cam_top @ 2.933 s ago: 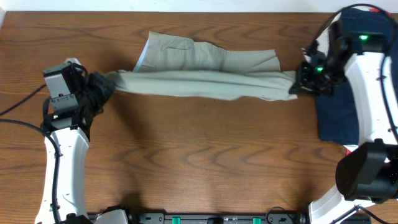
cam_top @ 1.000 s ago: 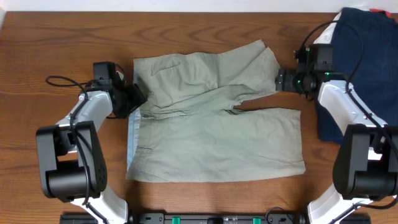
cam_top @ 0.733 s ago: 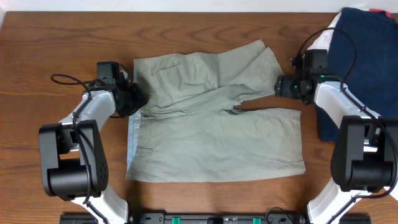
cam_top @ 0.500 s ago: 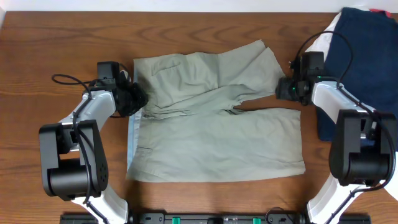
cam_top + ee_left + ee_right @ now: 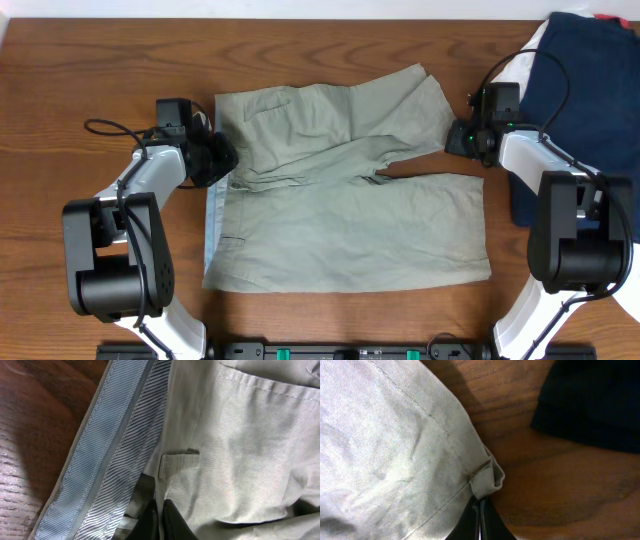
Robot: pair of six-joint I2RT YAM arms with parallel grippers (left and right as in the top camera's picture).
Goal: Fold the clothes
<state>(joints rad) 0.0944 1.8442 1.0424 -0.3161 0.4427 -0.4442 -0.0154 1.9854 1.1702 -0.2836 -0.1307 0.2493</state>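
The khaki shorts (image 5: pixel 350 200) lie spread on the table, one half folded back over the other, with a strip of pale striped lining (image 5: pixel 213 222) showing at the left edge. My left gripper (image 5: pixel 222 158) is shut on the waistband edge; the left wrist view shows the fingers (image 5: pixel 160 521) pinching khaki cloth (image 5: pixel 240 450) beside the striped lining (image 5: pixel 107 455). My right gripper (image 5: pixel 455 138) is shut on the hem corner of the upper leg; the right wrist view shows its fingers (image 5: pixel 480 517) closed on the folded corner (image 5: pixel 485 480).
A large navy blue garment (image 5: pixel 580 110) lies at the right edge, also visible in the right wrist view (image 5: pixel 590 400). A bit of white cloth (image 5: pixel 523 62) shows beside it. Bare wood table (image 5: pixel 330 40) lies beyond the shorts and in front.
The shorts, earlier stretched taut between both grippers, now lie on the table. Over the last second the right gripper shifted slightly inward; the left barely moved.
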